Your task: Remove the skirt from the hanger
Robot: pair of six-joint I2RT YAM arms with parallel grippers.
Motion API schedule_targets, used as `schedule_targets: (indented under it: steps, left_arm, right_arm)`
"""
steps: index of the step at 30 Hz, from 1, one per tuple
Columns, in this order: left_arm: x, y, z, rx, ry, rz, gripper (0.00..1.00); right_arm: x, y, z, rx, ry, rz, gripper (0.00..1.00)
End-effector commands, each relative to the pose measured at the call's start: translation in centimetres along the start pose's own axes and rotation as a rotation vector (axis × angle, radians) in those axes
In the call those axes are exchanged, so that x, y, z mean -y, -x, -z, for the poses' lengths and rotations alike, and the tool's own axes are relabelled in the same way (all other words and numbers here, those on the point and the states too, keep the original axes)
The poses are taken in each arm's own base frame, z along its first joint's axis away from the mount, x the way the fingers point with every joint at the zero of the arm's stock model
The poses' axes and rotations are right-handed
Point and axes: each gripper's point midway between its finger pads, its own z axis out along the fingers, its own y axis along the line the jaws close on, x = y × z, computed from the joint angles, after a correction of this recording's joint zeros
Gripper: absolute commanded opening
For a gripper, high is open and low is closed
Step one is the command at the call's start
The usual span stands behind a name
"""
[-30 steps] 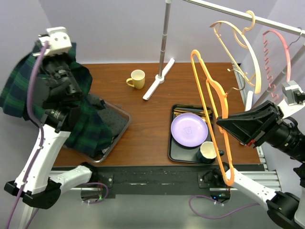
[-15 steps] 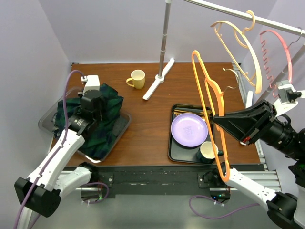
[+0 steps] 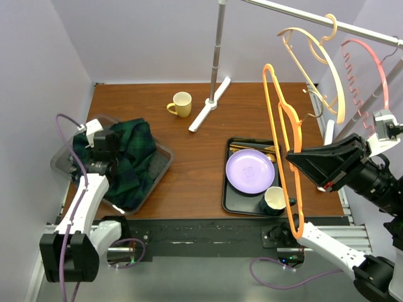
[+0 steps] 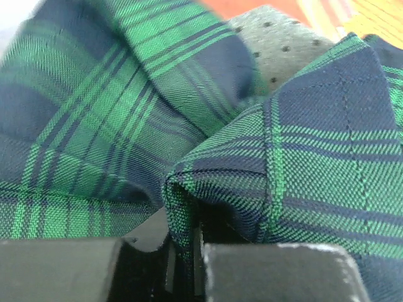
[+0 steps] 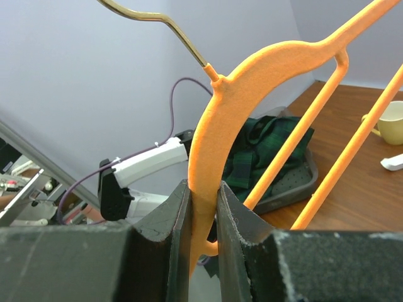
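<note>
Pinching a fold of skirt (image 4: 302,157) is the left end effector (image 4: 186,251); the right end effector (image 5: 203,207) clamps the hanger (image 5: 252,82).

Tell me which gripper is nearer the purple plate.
Right. The right gripper, clamping the orange hanger, hangs just right of the purple plate, above the tray edge. The left gripper is across the table, pinching the skirt in the grey bin.

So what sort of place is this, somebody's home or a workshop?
Likely a robot test booth dressed like a home corner: bare lilac walls box in a small table, a rail carries hangers, and two arms are bolted at its near edge.
</note>
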Motion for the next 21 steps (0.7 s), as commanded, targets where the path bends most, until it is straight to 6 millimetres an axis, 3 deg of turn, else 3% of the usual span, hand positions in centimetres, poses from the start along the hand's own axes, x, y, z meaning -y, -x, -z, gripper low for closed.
schedule_targets:
  steps: [1, 4, 5, 6, 7, 10, 11, 13, 14, 16, 17, 21]
  left_arm:
    - [-0.7, -3.9, -2.5, -0.149, 0.010, 0.234, 0.10]
    - [-1.5, -6.8, -4.0, -0.249, 0.023, 0.352, 0.15]
    - [-1.5, -8.4, -4.4, -0.303, 0.029, 0.359, 0.24]
    - [-1.5, -8.9, -4.5, -0.329, 0.027, 0.369, 0.26]
    - [-1.7, -9.2, -4.7, -0.344, 0.045, 0.374, 0.28]
    - [-2.6, -7.3, -4.4, -0.324, 0.106, 0.361, 0.38]
    - [-2.5, -4.5, -4.0, -0.261, 0.093, 0.375, 0.44]
    - [-3.0, -1.9, -3.2, -0.207, 0.113, 0.362, 0.60]
    - [-2.9, 1.6, -2.3, -0.129, 0.095, 0.383, 0.68]
    - [-3.4, 4.5, -1.0, -0.069, 0.107, 0.367, 0.82]
    - [-3.4, 7.5, 0.1, -0.003, 0.093, 0.383, 0.92]
    - [-4.3, 12.8, 2.7, 0.125, 0.102, 0.329, 1.00]
  right_arm:
    - [-0.4, 1.6, 0.1, 0.072, 0.011, 0.034, 0.00]
    - [-0.3, 1.5, -0.2, 0.069, 0.013, 0.024, 0.00]
    - [-0.3, 1.5, -0.3, 0.072, 0.014, 0.018, 0.00]
    - [-0.5, 1.6, -0.3, 0.074, 0.019, 0.016, 0.00]
    - [-0.6, 1.7, -0.3, 0.075, 0.026, 0.013, 0.00]
    - [-1.0, 2.2, -0.1, 0.085, 0.029, 0.012, 0.00]
    - [-1.2, 2.4, 0.1, 0.089, 0.031, 0.013, 0.00]
    - [-1.3, 2.5, 0.3, 0.097, 0.030, 0.011, 0.00]
    - [-1.4, 2.5, 0.4, 0.098, 0.036, 0.007, 0.00]
    - [-1.4, 2.5, 0.4, 0.101, 0.034, 0.003, 0.00]
    - [-1.4, 2.6, 0.5, 0.106, 0.036, 0.001, 0.00]
    - [-1.4, 2.5, 0.3, 0.103, 0.035, 0.000, 0.00]
